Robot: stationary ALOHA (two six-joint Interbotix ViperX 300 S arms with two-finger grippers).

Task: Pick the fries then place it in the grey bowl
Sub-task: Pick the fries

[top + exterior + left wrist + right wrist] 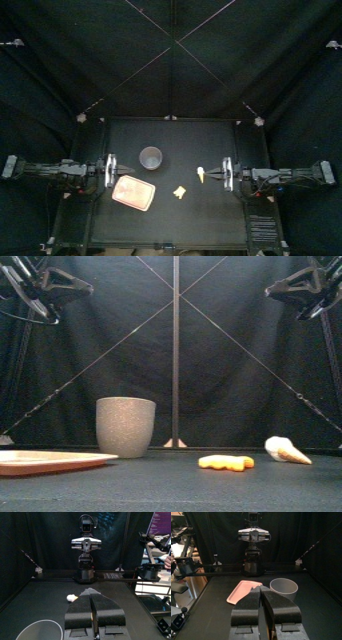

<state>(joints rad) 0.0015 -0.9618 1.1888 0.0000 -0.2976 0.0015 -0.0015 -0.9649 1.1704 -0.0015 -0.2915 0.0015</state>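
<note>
The yellow-orange toy fries (178, 190) lie on the black table (201, 215) near its middle, towards the front, with nothing touching them. Just to their left lies the flat pink tray (134, 192), and behind the tray stands the tall grey speckled cup (151, 155), upright and well apart from the fries. A pale cream pointed toy (286, 450) lies to the right of the fries and a little further back; it is meant to be an ice cream cone.

The left gripper (90, 593) hangs at the table's left side, raised clear of the table, its jaws pressed together and holding nothing. The right gripper (261, 590) hangs opposite at the right side, likewise raised, jaws closed on nothing. Both arms are well apart from the fries.
</note>
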